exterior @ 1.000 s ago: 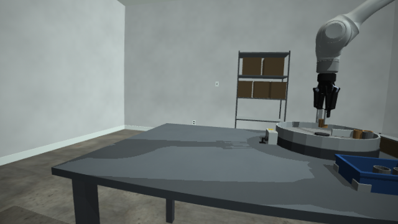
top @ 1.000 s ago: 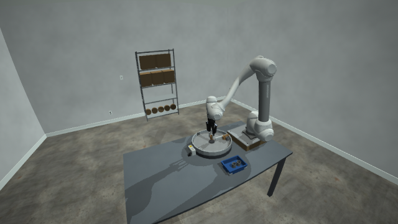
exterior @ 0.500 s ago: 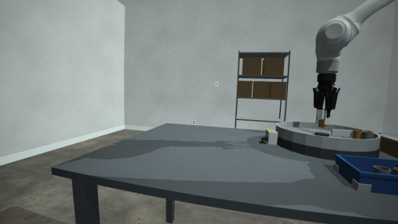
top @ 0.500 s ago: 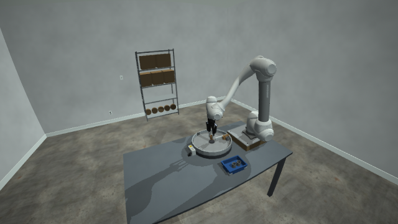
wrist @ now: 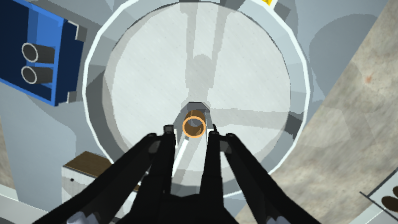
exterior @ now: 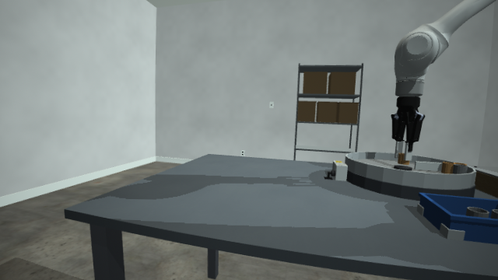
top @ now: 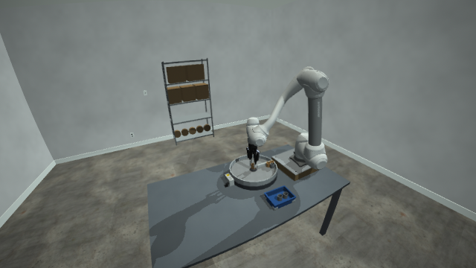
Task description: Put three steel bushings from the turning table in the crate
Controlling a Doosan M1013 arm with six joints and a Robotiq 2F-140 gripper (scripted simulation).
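Open above an orange-brown, hollow cylindrical bushing, the black two-finger gripper points down over the inner part of the round, light grey turning table. The bushing's open end shows between the fingertips in the wrist view; whether its bottom touches the turning table, I cannot tell. On the turning table, near its rim on the side of the arm's base, an orange-brown bushing and a grey one stand close together.

Just beside the turning table, a small white box with a yellow top sits on the blue-grey table. Near the turning table, on another side, lies the blue, open-topped crate. Two grey, hollow cylindrical bushings are in it, side by side: one and another. A third steel bushing is still needed there. The white arm stands on a low, pale-topped pedestal beside the turning table.

Well apart from the turning table, toward the wall, a grey metal shelf rack bears brown boxes.

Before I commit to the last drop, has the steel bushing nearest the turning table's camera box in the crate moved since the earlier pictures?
No; in the exterior view that bushing keeps its place against the crate's rim.
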